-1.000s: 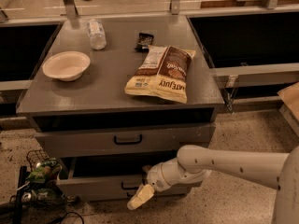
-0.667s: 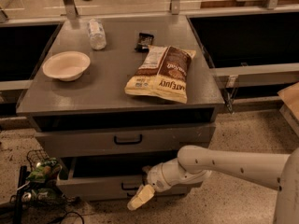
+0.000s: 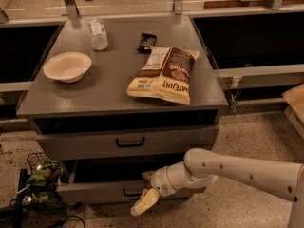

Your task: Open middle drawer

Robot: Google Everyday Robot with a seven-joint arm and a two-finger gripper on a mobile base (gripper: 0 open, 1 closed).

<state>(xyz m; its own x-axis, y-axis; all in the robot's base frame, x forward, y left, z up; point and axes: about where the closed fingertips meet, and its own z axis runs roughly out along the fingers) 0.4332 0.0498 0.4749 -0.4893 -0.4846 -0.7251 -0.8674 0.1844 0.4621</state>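
Grey cabinet top (image 3: 114, 87) carries a bowl (image 3: 67, 66), a bottle (image 3: 98, 34) and a chip bag (image 3: 164, 75), none part of the job. Middle drawer (image 3: 92, 193) sits under the upper drawer (image 3: 80, 146), standing partway out with a dark gap behind its front. Gripper (image 3: 145, 191) is low against that front, beside the black handle (image 3: 129, 192), probably placed there to pull. Clamped or released: cannot tell.

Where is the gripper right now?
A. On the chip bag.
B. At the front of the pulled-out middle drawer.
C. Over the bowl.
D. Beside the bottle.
B: the gripper sits low in front of the middle drawer, well below the cabinet top where the bowl, bag and bottle lie.
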